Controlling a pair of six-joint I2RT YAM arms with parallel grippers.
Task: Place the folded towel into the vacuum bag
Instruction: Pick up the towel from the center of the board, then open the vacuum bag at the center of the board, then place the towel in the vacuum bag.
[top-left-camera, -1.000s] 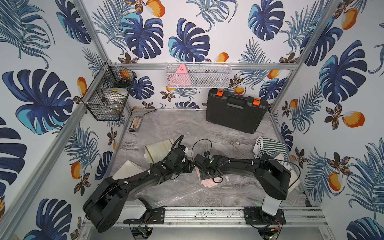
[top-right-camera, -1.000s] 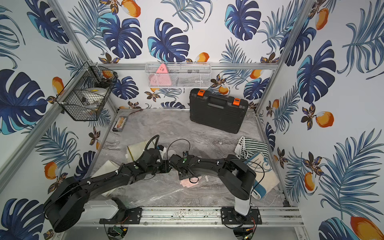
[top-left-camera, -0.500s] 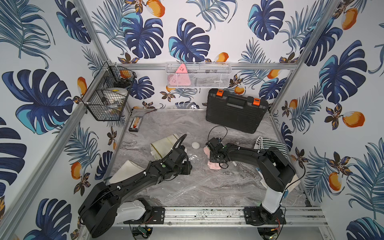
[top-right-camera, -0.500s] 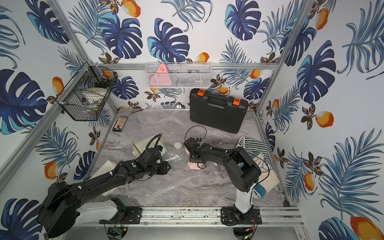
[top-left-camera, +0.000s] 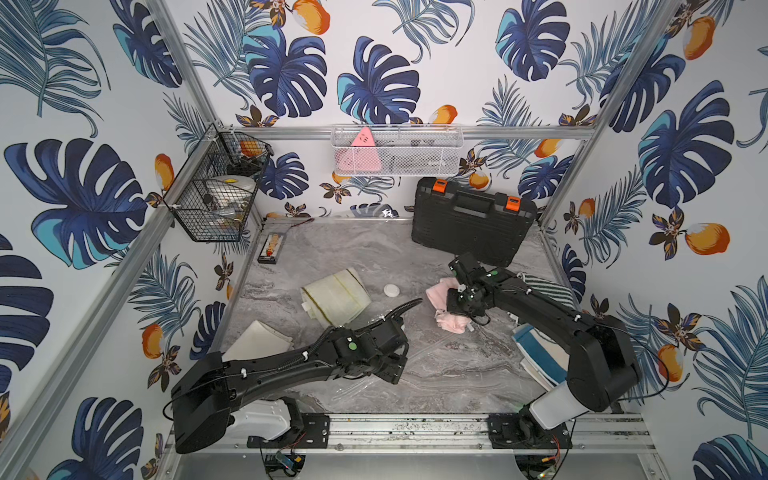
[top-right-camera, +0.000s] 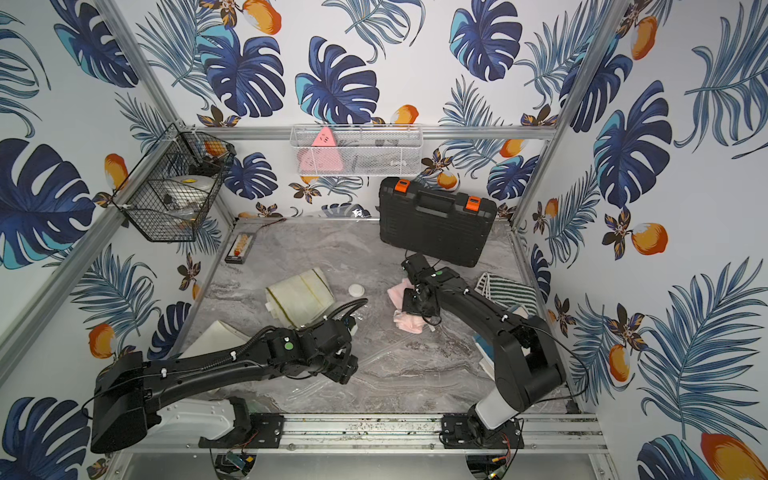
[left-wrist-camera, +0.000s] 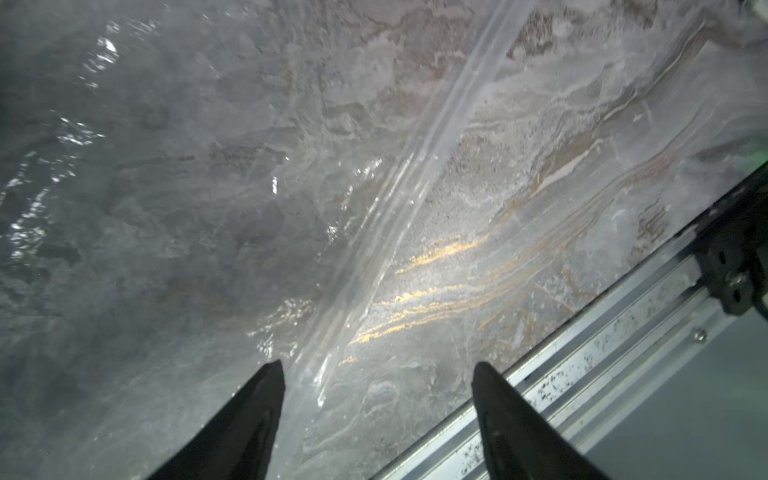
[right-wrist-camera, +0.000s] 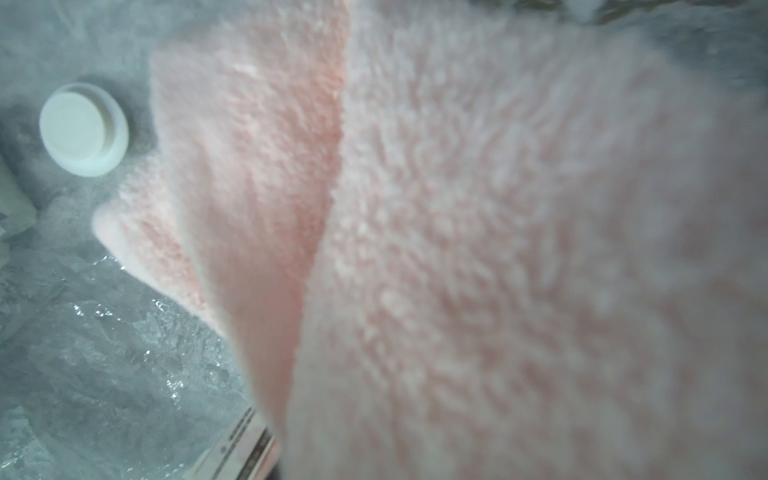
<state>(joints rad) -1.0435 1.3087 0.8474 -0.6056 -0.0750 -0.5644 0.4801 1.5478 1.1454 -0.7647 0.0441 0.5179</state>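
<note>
The pink towel sits bunched at the right middle of the table, and my right gripper is shut on it. The towel fills the right wrist view and hides the fingers. The vacuum bag lies flat and clear on the marble, its white valve cap left of the towel. My left gripper stands open near the front, just above the bag's zip strip, holding nothing.
A black tool case stands at the back right. A cream roll lies left of the cap. Striped and blue folded towels are stacked on the right. A wire basket hangs on the left wall. The front rail is close to my left fingers.
My right gripper shut on the pink towel and carried it from the front centre back and to the right. My left gripper opened and drew back toward the front.
</note>
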